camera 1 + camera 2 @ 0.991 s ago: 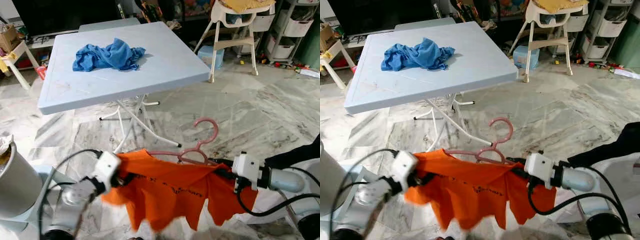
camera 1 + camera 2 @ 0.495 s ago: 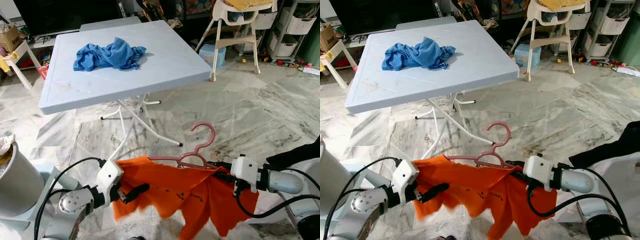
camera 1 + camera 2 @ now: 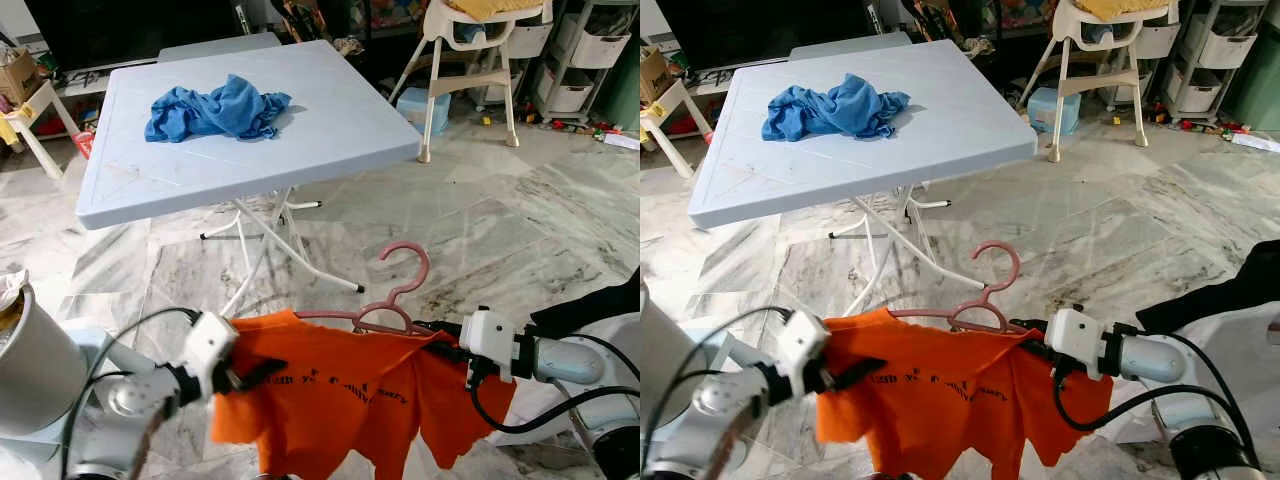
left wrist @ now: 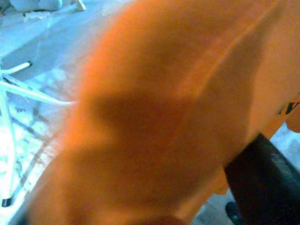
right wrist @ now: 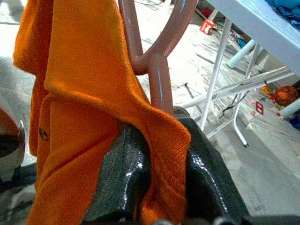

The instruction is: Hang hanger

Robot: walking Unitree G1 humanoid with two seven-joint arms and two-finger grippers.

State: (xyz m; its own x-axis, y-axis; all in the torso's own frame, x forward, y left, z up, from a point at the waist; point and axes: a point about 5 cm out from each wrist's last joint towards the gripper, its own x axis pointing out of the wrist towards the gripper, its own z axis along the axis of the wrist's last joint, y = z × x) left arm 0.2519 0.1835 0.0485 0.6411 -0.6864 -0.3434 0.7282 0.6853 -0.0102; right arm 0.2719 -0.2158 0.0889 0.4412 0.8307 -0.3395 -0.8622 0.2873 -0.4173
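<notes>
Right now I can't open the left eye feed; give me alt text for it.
The right gripper, with the left one open, holds an orange T-shirt spread on a pink plastic hanger above the marble floor. Behind stands a pale blue folding table with a crumpled blue cloth.

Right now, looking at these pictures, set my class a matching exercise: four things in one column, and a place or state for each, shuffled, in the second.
Things:
1. blue cloth
2. pink hanger
3. orange shirt
4. high chair

Places or states:
A. hanging from the hanger and right pincer
B. standing on the floor beyond the table
C. crumpled on the tabletop
D. hook sticking up above the orange fabric

Pairs: 1-C, 2-D, 3-A, 4-B
</notes>
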